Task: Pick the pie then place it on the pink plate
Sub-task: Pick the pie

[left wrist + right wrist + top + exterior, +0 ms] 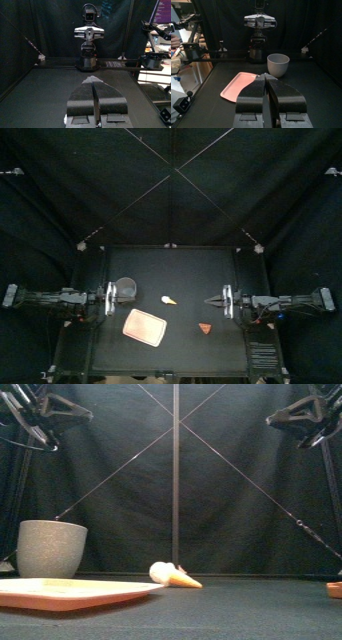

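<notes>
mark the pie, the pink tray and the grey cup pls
pie (205,327), top view, middle of the wedge.
pink tray (144,327), top view, bare middle of its floor.
grey cup (51,550), front view, middle of its outer wall.

Bench (187,268): black, flat surface, carries all items listed below.

Grey speckled cup (126,286): tall, stands upright on the left part of the bench with its open mouth up. In the front view it (52,549) appears at the far left. The interior is not visible from that level.

Toy cone (168,299): lies on its side near the middle of the bench, to the right of the cup and slightly nearer, clear of it. White rounded end faces left; orange pointed tip (174,575) faces right.
</notes>
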Controlling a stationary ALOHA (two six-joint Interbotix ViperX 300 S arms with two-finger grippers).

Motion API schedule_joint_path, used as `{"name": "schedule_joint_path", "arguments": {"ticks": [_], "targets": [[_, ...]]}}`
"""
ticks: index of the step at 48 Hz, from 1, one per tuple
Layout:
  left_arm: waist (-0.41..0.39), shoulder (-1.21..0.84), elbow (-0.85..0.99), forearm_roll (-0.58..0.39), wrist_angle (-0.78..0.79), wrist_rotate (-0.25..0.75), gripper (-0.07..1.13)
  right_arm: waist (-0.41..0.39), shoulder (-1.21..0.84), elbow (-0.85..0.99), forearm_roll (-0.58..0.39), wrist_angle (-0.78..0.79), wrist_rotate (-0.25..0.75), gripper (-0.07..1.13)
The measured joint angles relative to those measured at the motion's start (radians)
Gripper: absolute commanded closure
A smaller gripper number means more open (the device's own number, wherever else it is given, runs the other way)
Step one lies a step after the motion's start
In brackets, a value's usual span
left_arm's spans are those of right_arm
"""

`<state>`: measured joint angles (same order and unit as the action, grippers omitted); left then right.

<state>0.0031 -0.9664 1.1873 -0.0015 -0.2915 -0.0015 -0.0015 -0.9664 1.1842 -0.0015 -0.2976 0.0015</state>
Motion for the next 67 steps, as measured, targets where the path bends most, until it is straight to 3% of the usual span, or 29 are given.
{"name": "schedule_joint_path", "arguments": {"ticks": [13, 20, 30, 34, 40, 57, 67], "targets": [[-0.006, 0.003, -0.023, 0.000, 0.003, 0.002, 1.04, 0.006, 0.109, -0.046, 0.015, 0.021, 0.038, 1.00], [-0.006, 0.014, -0.023, -0.002, 0.011, 0.002, 1.04, 0.003, 0.183, -0.115, 0.043, 0.160, 0.040, 0.87], [-0.006, 0.020, -0.025, -0.002, 0.015, 0.002, 1.04, -0.025, 0.224, -0.198, 0.110, 0.390, 0.040, 0.43], [-0.006, 0.021, -0.023, 0.000, 0.014, 0.005, 1.04, -0.040, 0.222, -0.204, 0.149, 0.408, 0.040, 0.20], [-0.006, 0.021, -0.023, 0.000, 0.015, 0.005, 1.04, -0.058, 0.222, -0.204, 0.209, 0.411, 0.040, -0.02], [-0.005, 0.021, -0.023, 0.002, 0.014, 0.005, 1.04, -0.038, 0.270, -0.195, 0.285, 0.449, 0.040, -0.01], [-0.003, 0.021, -0.025, 0.002, 0.014, 0.005, 1.04, 0.083, 0.321, -0.235, 0.417, 0.706, 0.040, -0.01]]}}
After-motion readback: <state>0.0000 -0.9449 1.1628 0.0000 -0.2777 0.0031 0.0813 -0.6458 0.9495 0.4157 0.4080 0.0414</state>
